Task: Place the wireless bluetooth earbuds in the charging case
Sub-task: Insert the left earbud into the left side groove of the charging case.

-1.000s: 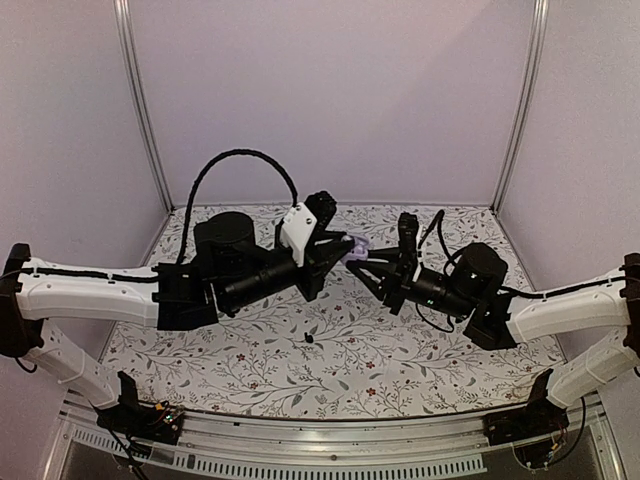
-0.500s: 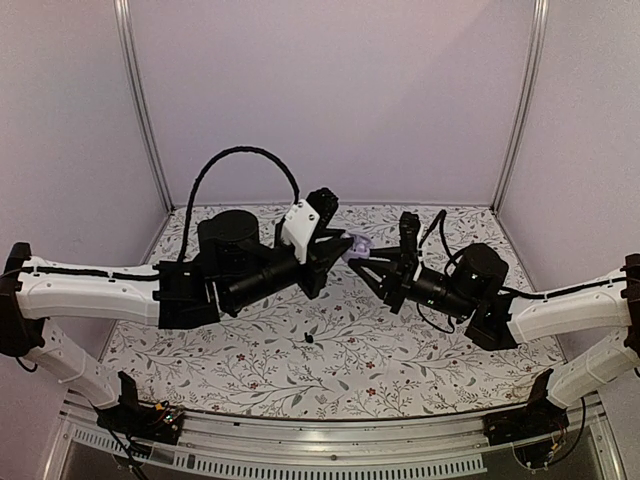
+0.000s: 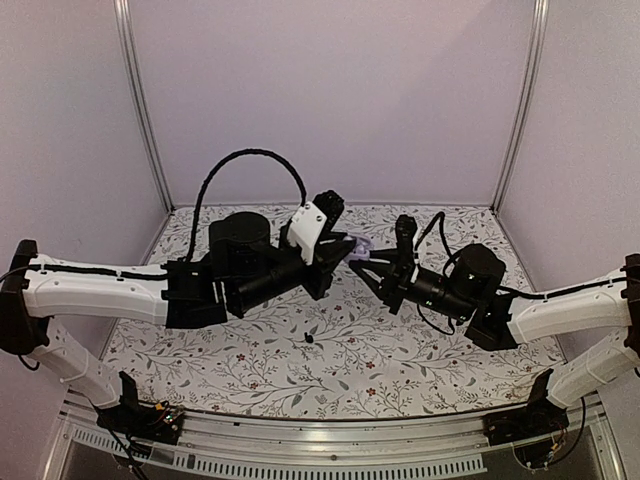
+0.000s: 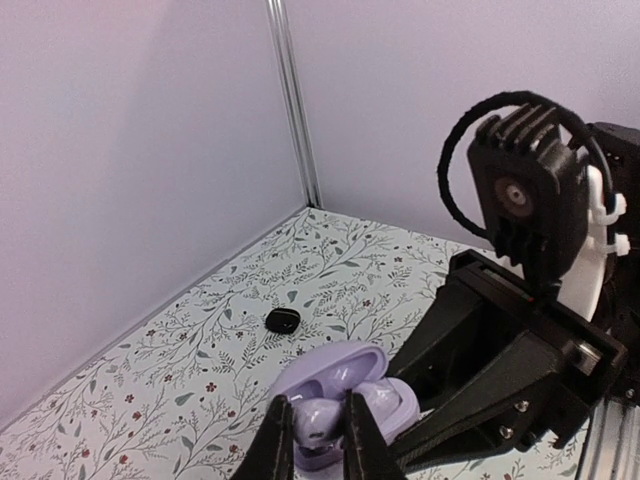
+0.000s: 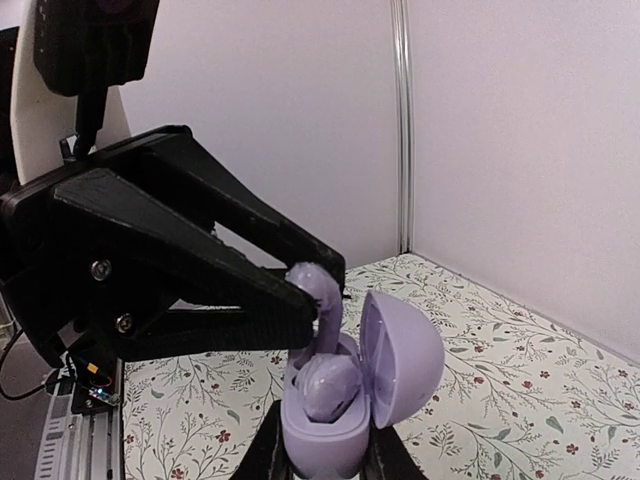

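Both arms are met in mid-air above the far middle of the counter (image 3: 200,345), over the patterned cloth (image 3: 400,350). The charging case (image 5: 322,435), lavender all over, is gripped upright at its base by the right pincer (image 5: 330,462), whose two fingers are clamped on either side. Its lid (image 5: 402,350) is swung open and tilted away to the right in the right wrist view. A lavender earbud (image 5: 318,292) is pinched by its stem at the very tips of the left pincer (image 5: 305,300), which is closed tight on it. The earbud is held standing over the open case, with its lower end dipped inside; how far it is seated cannot be told. A second earbud (image 5: 325,385) is seen already resting in the front well.

From the left wrist, the same earbud (image 4: 318,428) is framed between the left fingertips (image 4: 275,445), with the open case (image 4: 340,368) just behind. A small black piece (image 4: 283,320) is left lying on the cloth near the counter's middle, well apart from the case.
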